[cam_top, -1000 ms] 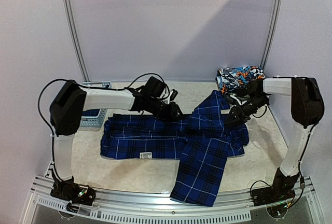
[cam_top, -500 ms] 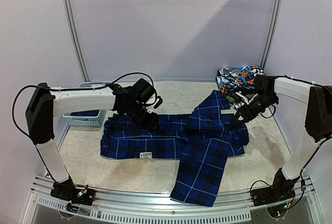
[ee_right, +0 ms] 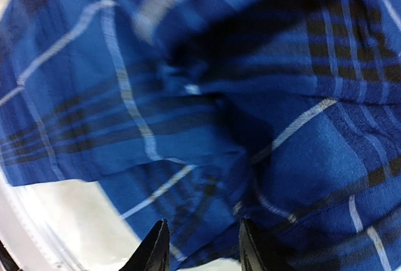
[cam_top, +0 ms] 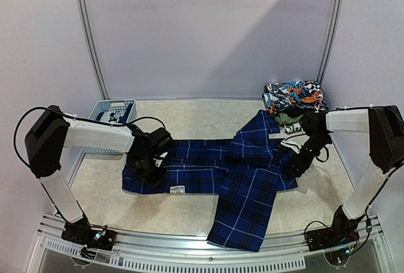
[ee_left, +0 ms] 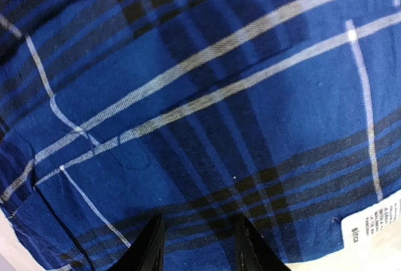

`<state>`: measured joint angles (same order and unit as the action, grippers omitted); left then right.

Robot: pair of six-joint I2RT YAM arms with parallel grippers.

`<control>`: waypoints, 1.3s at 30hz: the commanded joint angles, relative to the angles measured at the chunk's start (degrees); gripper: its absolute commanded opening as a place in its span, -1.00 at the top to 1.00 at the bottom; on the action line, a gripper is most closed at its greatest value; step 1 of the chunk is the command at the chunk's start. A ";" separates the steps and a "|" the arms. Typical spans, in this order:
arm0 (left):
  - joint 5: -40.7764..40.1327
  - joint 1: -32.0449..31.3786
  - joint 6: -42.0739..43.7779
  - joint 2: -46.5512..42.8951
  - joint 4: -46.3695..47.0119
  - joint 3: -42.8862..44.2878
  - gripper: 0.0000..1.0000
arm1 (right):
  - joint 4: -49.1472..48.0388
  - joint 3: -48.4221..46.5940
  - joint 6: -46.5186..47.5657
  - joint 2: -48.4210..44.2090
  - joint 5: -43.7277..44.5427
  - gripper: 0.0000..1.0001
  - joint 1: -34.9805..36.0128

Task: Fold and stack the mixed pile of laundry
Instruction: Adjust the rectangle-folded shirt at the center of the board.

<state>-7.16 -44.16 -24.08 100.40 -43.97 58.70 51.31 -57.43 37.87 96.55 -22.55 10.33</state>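
We see the blue-and-black plaid shirt (cam_top: 202,167) lying mid-table, one sleeve reaching toward the near edge. Our left gripper (ee_left: 200,249) is low over its left end, fingers spread. Our right gripper (ee_right: 203,246), likewise spread, is over its right side.

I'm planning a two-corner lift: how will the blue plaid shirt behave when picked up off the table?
Probably floppy: the plaid shirt lies flat with soft folds, so it should sag between grip points. Its sleeve reaches toward the table edge and would likely trail. The thin-looking weave may bunch rather than slide if pushed.
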 commanded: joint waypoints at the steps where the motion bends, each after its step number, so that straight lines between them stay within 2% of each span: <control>1: 2.55 0.57 -2.75 -0.23 3.04 -1.98 0.22 | -6.31 1.96 0.99 3.54 6.47 0.28 -0.41; 4: 3.46 0.57 -3.39 -2.23 2.41 -0.74 0.23 | -7.60 0.26 0.15 6.84 7.75 0.33 -3.51; 7: -4.24 2.01 -5.45 -7.77 0.86 2.06 0.16 | -5.69 -3.17 -0.74 9.89 4.81 0.37 -7.72; 10: -11.88 5.27 -6.63 -11.29 0.16 4.46 0.02 | -5.22 -3.62 -0.50 10.18 3.67 0.38 -8.39; 12: -13.79 8.51 -7.02 -11.67 -0.53 5.26 -0.03 | -4.76 -3.79 -0.42 9.75 2.26 0.37 -8.40; 17: -5.84 15.63 -7.96 -11.32 7.82 2.22 -0.03 | -4.08 -3.65 -0.39 9.28 0.11 0.35 -8.42; 22: 0.68 17.41 -7.30 -7.31 12.17 1.62 0.04 | -3.85 -3.46 -0.08 9.09 -0.90 0.34 -8.40; 30: 3.48 17.79 -5.15 -1.23 13.46 2.08 0.11 | -3.35 -3.62 -0.16 9.79 -2.10 0.33 -8.42; 39: 0.51 17.66 -2.38 -2.76 12.08 0.54 0.24 | -2.98 -3.83 -0.25 10.27 -2.68 0.32 -8.40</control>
<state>-5.23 -26.92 -28.51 98.91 -31.31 60.31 48.05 -61.65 37.63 104.40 -24.69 1.85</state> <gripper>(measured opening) 0.383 0.337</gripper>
